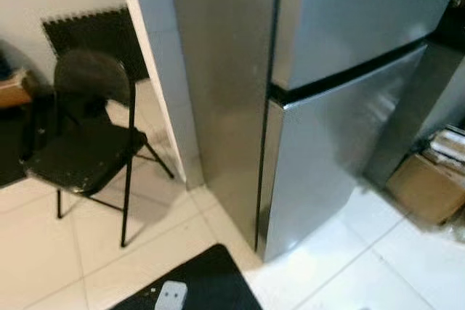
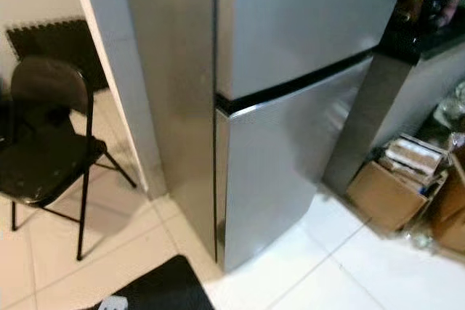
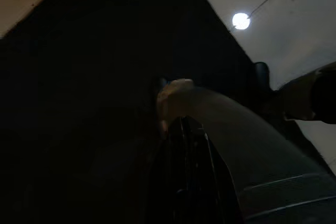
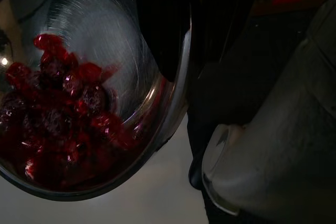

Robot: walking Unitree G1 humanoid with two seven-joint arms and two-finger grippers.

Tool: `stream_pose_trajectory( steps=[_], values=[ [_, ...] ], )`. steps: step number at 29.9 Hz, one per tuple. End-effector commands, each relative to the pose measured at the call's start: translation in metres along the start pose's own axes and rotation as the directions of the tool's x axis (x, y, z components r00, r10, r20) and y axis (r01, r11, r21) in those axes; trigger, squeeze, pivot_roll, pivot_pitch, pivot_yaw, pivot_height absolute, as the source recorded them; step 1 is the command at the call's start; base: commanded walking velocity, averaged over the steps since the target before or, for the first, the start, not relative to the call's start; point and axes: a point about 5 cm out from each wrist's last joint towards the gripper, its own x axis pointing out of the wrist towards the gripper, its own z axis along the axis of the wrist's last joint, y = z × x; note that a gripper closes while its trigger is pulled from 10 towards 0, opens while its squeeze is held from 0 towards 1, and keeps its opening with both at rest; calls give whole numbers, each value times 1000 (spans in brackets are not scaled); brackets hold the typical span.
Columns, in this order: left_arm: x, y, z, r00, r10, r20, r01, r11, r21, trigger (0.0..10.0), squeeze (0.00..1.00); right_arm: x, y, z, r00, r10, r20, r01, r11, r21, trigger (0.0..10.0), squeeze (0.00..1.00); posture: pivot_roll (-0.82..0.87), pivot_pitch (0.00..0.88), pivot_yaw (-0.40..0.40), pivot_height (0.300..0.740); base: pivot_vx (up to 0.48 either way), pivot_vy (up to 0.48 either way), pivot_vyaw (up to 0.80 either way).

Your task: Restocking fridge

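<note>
While the right gripper (image 4: 181, 51) pinched the rim, the shiny bowl (image 4: 105, 93) of cherries (image 4: 58, 108) looked slippery and tippy.

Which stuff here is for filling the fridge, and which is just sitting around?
For the job:
fridge, both doors closed
metal bowl of red fruit, held at its rim by the right gripper

Just sitting around:
black chair
cardboard boxes
black mat

Location: home kitchen. Indicators: stainless two-door fridge (image 1: 327, 107), white tiled floor (image 1: 378, 266), folding chair (image 1: 80, 143). Cardboard boxes (image 2: 396, 183) sit beside a dark tabletop (image 2: 429, 38).
</note>
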Motion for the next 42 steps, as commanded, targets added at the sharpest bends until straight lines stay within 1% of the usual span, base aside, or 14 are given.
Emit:
stream_pose_trajectory(
  steps=[1,6,11,12,13,16,19,20,23,24,29,30,36,42],
  values=[
    [-2,5,-2,1000,20,-4,-20,1000,-12,10000,0,1,8,0,1000,23,4,-23,1000,1,10000,0,15,0,4,740,0,0,0],
    [-4,17,10,994,83,67,-80,996,-51,10000,0,1,7,-1,1000,21,3,-21,1000,0,10000,0,14,0,3,740,0,0,0],
    [-8,37,41,968,144,204,-110,979,-171,10000,0,1,6,-2,1000,16,1,-16,1000,-1,10000,0,9,0,0,740,0,0,0],
    [-11,43,55,954,147,260,-98,977,-191,10000,800,1,5,-3,1000,15,-1,-15,1000,-1,10000,0,8,0,0,740,0,0,0],
    [-15,51,79,925,136,356,-64,976,-207,10000,1000,0,5,-4,1000,14,-2,-14,1000,-1,10000,0,8,0,0,740,0,0,0],
    [-18,53,92,906,121,406,-40,978,-203,10000,1000,0,4,-4,1000,13,-3,-13,1000,0,10000,0,8,0,1,740,0,0,0],
    [-28,54,138,822,16,569,84,985,-148,10000,1000,0,5,-7,1000,15,-9,-15,1000,0,10000,0,10,0,-1,740,0,0,0],
    [-28,54,138,822,16,569,84,985,-148,10000,1000,0,5,-7,1000,15,-9,-15,1000,0,10000,0,10,0,-1,740,0,0,0],
    [-38,44,177,729,-127,673,185,983,-14,10000,1000,0,6,-8,1000,16,-12,-16,1000,0,10000,0,10,0,0,740,0,0,0],
    [-38,44,177,729,-127,673,185,983,-14,10000,1000,0,6,-8,1000,16,-12,-16,1000,0,10000,0,10,0,0,740,0,0,0],
    [-51,26,225,631,-203,749,163,978,128,10000,1000,0,4,-7,1000,0,-11,0,1000,-3,10000,0,8,0,3,740,0,0,-208],
    [-52,23,229,621,-208,756,156,978,140,10000,0,0,3,-8,1000,-2,-16,2,1000,9,10000,0,3,0,3,740,0,0,-800],
    [-54,1,245,571,-239,785,115,970,212,10000,0,-1,1,-7,1000,-15,-3,15,1000,14,10000,0,-2,0,0,740,0,0,-267],
    [-49,-6,244,585,-203,785,66,977,203,10000,0,-1,0,-6,1000,-20,2,20,1000,10,10000,0,-5,0,-1,740,0,0,0]
  ],
)
